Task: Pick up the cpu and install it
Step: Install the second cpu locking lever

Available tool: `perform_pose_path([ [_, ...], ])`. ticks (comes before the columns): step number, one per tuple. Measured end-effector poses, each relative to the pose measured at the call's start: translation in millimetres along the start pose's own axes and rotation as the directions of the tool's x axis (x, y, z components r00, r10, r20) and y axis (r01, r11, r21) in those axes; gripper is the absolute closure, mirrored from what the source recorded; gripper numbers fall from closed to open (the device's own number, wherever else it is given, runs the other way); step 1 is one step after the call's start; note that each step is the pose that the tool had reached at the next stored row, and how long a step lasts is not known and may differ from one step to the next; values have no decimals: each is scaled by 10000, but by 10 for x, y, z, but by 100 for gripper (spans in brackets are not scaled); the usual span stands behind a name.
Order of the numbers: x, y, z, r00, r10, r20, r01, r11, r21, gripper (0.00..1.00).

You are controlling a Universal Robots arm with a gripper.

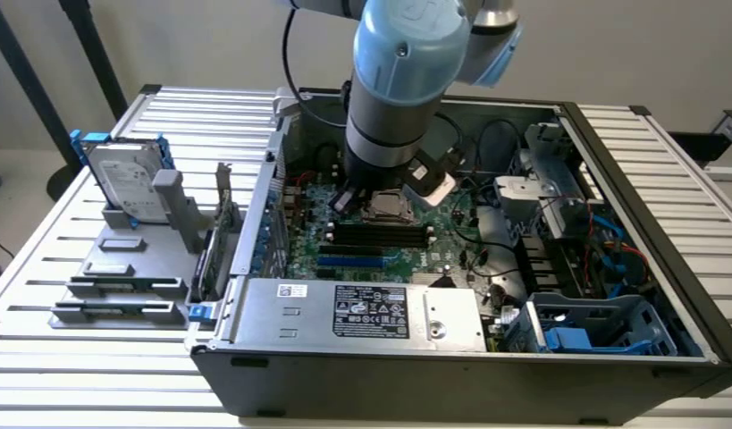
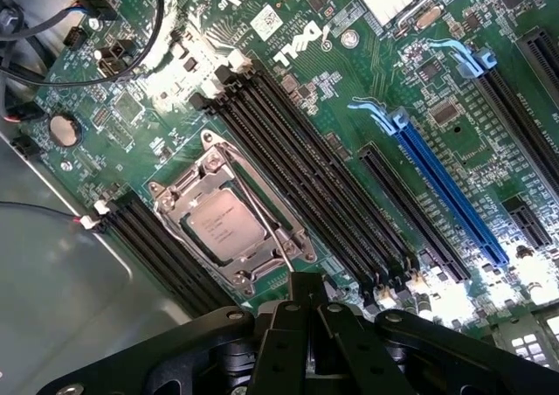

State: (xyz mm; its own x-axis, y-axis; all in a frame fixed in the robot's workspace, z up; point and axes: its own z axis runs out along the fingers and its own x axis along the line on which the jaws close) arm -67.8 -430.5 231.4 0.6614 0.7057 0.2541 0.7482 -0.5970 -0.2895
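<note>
Cpu [image 2: 223, 225] lies flat in the socket [image 2: 175, 198] on the Dell motherboard [image 2: 297, 54], with the wire lever [image 2: 262, 225] crossing its edge. Fingers [image 2: 299, 287] are together and empty, just beside the socket. I judge the chip seated; any move now calls for keeping clear of that lever.

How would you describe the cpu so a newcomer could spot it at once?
Look inside the open computer case, at the green motherboard. Between two banks of long black slots sits a metal-framed socket. The cpu is the flat silvery square with printed text inside that frame, unlike the dark narrow slots around it.
</note>
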Motion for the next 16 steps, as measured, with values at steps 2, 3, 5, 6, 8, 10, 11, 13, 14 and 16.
perform_pose_path([
  [2, -4, -1, 22, 10000, 0, 2, 0, 10000, -9, 89],
  [3, -3, -3, 33, 10000, -2, 7, 2, 10000, -16, 89],
  [5, -4, -12, 59, 10000, -5, 8, 5, 10000, -28, 89],
  [6, -5, -19, 74, 10000, -6, 10, 6, 10000, -36, 89],
  [8, 1, -34, 102, 10000, -7, 27, 7, 10000, -57, 89],
  [10, 11, -47, 131, 10000, -8, 51, 9, 10000, -90, 89],
  [11, 14, -51, 145, 10000, -9, 70, 9, 9999, -111, 89],
  [13, 14, -53, 171, 9999, -6, 135, 8, 9998, -180, 89],
  [14, 11, -52, 180, 9999, -3, 170, 7, 9998, -215, 89],
  [16, 7, -49, 196, 9997, 3, 250, 4, 9996, -286, 89],
])
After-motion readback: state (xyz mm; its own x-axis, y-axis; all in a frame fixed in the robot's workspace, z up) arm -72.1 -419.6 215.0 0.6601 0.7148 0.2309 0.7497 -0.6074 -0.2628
